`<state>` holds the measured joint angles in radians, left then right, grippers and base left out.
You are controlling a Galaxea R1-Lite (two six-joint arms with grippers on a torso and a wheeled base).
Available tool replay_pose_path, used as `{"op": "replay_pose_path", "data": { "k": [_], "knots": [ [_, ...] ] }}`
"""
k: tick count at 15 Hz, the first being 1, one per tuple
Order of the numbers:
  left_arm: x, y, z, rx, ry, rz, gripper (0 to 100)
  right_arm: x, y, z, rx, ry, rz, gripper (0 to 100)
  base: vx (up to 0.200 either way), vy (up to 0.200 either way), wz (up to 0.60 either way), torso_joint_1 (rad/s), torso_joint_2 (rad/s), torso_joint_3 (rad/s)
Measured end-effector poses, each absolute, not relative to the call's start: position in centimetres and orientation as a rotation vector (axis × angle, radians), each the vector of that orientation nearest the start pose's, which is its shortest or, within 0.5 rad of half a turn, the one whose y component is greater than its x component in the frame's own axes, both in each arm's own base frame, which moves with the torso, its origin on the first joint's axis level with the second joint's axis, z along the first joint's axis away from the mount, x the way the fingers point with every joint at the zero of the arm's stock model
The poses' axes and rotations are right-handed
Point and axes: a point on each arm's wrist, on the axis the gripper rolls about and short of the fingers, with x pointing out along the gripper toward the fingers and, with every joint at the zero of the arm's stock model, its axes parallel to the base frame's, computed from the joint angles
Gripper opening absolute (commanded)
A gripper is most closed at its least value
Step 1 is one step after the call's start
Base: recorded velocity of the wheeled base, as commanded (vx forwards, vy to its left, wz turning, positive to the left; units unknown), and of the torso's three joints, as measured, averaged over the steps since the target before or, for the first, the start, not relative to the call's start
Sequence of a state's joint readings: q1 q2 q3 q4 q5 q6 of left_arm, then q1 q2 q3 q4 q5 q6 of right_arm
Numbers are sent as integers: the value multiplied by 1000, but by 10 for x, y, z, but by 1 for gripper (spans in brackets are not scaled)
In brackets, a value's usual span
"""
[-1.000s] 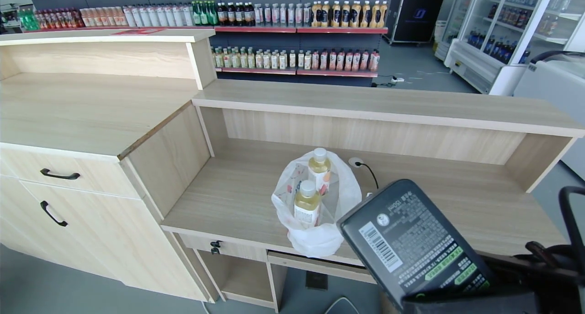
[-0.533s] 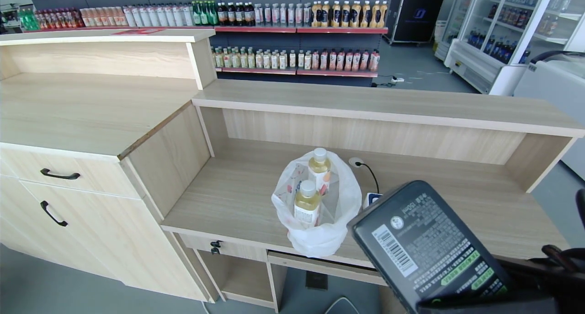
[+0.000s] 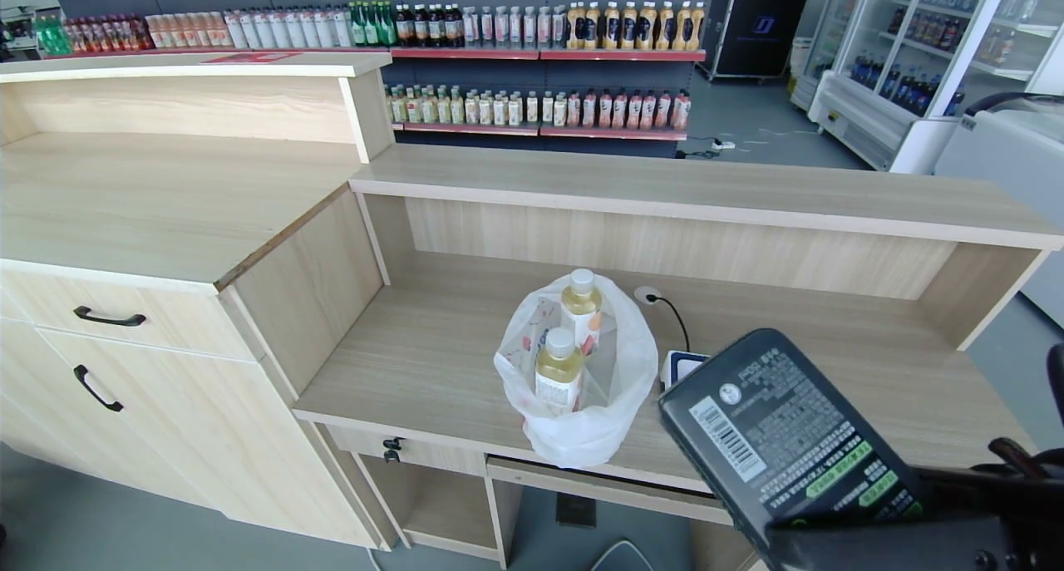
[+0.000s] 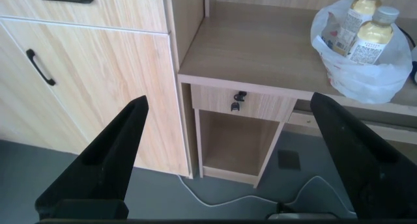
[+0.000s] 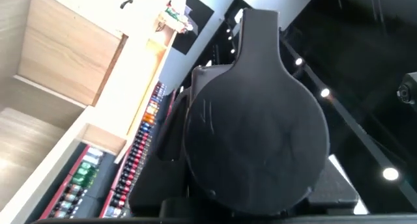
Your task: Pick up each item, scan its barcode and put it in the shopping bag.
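A black pouch (image 3: 785, 438) with a white barcode label facing up hangs over the counter's front right part, and my right gripper (image 3: 864, 538) is shut on its lower end. The pouch's dark body (image 5: 254, 139) also fills the middle of the right wrist view. A white shopping bag (image 3: 582, 425) stands on the counter (image 3: 416, 363) with two yellow-drink bottles (image 3: 559, 370) upright inside. Between bag and pouch a small white-and-blue scanner (image 3: 683, 363) peeks out, partly hidden by the pouch. My left gripper (image 4: 228, 100) is open and holds nothing, low in front of the counter, left of the bag (image 4: 365, 77).
A black cable (image 3: 675, 315) runs from a grommet to the scanner. The raised back ledge (image 3: 706, 193) and a taller cabinet (image 3: 166, 214) with drawers border the work area. A small locked drawer (image 4: 238, 101) sits under the counter edge. Drink shelves and coolers stand behind.
My right gripper has carried the black pouch to the right and slightly down, uncovering the scanner beside the bag. The bag and bottles have stayed put.
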<state>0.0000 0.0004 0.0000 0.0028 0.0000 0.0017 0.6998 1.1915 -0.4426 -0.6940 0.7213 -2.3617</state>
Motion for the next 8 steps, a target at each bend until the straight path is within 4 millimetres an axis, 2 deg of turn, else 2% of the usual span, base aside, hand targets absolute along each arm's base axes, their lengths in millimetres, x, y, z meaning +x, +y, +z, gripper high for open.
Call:
{"op": "replay_pose_path", "data": {
  "k": [2,3,5,8],
  "knots": [
    [-23,0,75,2,4,0,100,126,103,206,-1884,-1310,780,0,0,0,0,0,0,0],
    [-23,0,75,2,4,0,100,132,90,204,-1851,-1100,811,0,0,0,0,0,0,0],
    [-23,0,75,2,4,0,100,142,55,205,-1629,-637,775,0,0,0,0,0,0,0],
    [-23,0,75,2,4,0,100,142,6,209,-1213,-240,605,0,0,0,0,0,0,0]
  ]
}}
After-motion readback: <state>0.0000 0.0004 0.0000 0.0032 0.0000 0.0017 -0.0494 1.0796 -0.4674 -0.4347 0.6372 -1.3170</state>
